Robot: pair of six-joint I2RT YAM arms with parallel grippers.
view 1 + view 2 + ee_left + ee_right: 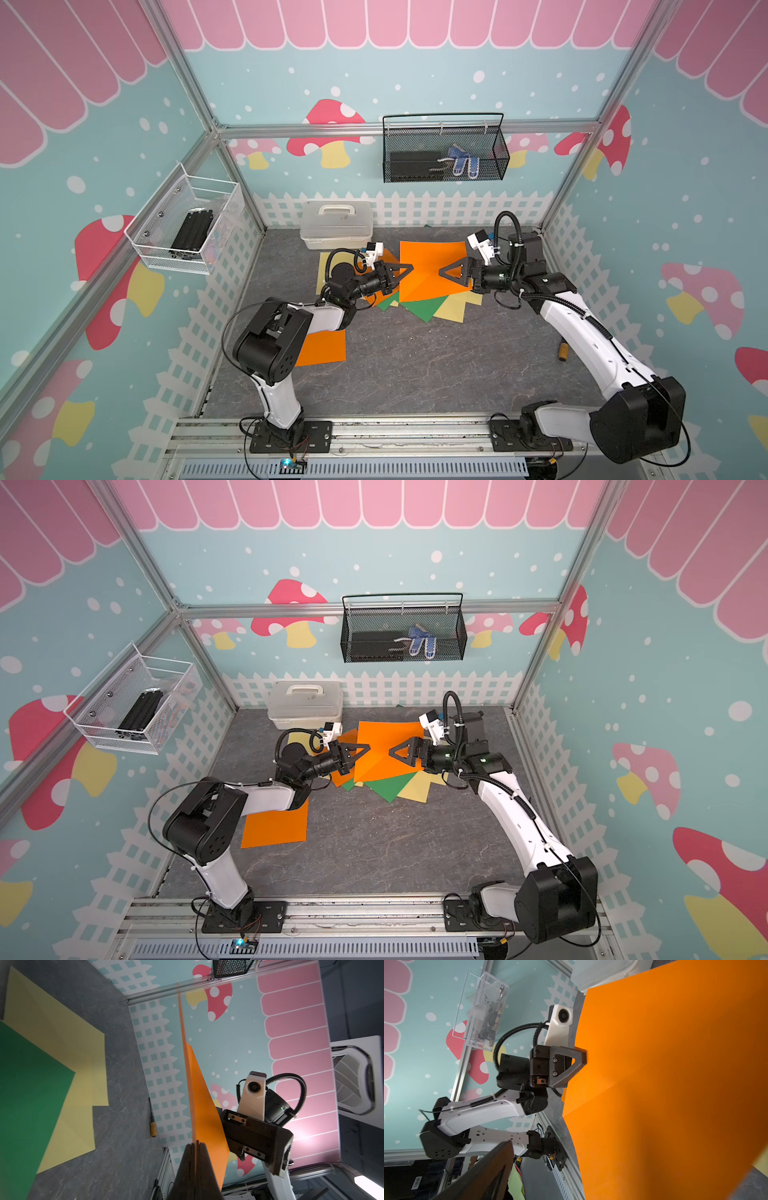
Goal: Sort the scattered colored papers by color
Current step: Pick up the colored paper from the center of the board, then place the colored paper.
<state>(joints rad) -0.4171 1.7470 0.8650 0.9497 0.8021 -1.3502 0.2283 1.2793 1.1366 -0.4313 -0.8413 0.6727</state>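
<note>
Left wrist view shows the left pincer [196, 1144] squeezing the edge of an orange paper [199, 1095], held up off the gray bench [124, 1105]. The right pincer [441, 272] has its jaws spread wide at the same sheet, not holding it. A green paper [424, 307] and yellow papers [451, 309] lie flat underneath.

Both top views look steeply down on the whole table [415, 365]; close wrist views face each other.
</note>
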